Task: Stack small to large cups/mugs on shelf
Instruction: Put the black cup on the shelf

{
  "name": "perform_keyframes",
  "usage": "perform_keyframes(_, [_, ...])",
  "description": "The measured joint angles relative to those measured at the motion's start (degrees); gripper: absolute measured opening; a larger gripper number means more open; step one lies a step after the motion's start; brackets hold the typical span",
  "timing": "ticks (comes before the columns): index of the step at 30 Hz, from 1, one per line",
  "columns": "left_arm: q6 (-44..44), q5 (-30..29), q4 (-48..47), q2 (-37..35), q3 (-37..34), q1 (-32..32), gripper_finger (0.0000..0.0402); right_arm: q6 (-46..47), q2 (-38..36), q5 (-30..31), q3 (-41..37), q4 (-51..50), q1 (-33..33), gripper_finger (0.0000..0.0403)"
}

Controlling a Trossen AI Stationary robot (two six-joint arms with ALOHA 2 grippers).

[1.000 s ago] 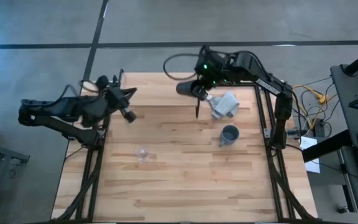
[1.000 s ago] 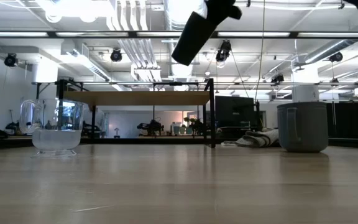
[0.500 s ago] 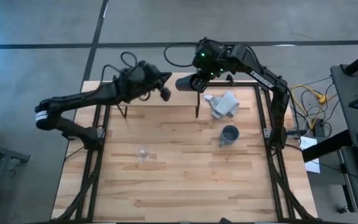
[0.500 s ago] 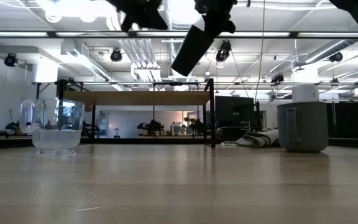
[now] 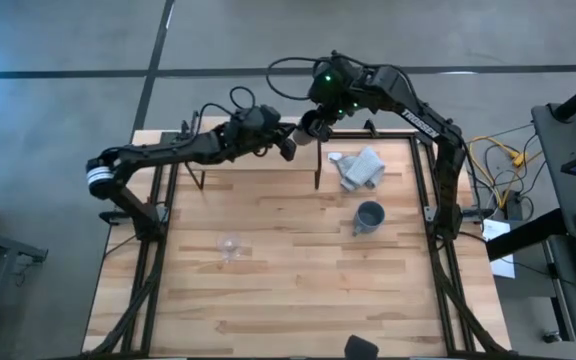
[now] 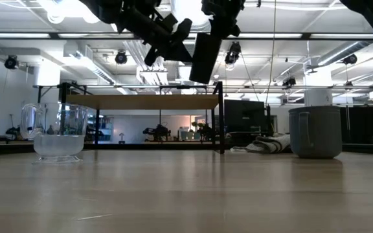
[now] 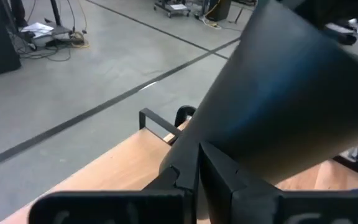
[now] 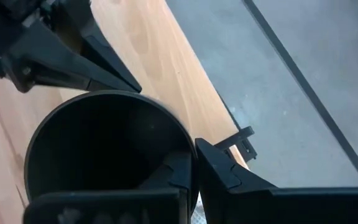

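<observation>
So far nothing stands on the shelf (image 6: 141, 101), at twelve o'clock on the table (image 5: 288, 290). The right gripper (image 5: 315, 122) holds the black cup (image 6: 201, 57) tilted in the air above the shelf, fingers clamped on its wall. The left gripper (image 5: 286, 143) has reached in just beside it; its fingers are shut. The glass cup (image 5: 230, 245) sits at eight o'clock and the blue-grey mug (image 5: 369, 216) at three, both untouched, so nearly all the stacking looks undone.
</observation>
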Motion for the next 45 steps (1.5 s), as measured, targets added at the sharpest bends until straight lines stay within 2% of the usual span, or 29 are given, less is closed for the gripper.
perform_keyframes(6, [-0.9,-0.1,-1.6,0.8,-0.1,0.0,0.0000,-2.2,2.6,-4.6,0.0,0.2,-1.4,0.0009])
perform_keyframes(18, [-2.6,-1.0,-5.9,1.6,-0.1,0.1,0.0000,-4.8,5.8,-3.5,0.0,2.8,-1.3,0.0009])
perform_keyframes(33, [-2.5,0.4,-4.3,1.6,-0.1,0.3,0.0000,-5.6,6.0,-3.2,0.0,4.4,-1.2,0.0095])
perform_keyframes(45, [-1.9,-0.4,-5.6,-0.2,-0.1,0.4,0.0000,-3.6,4.9,-3.2,0.5,5.8,-0.7,0.0089])
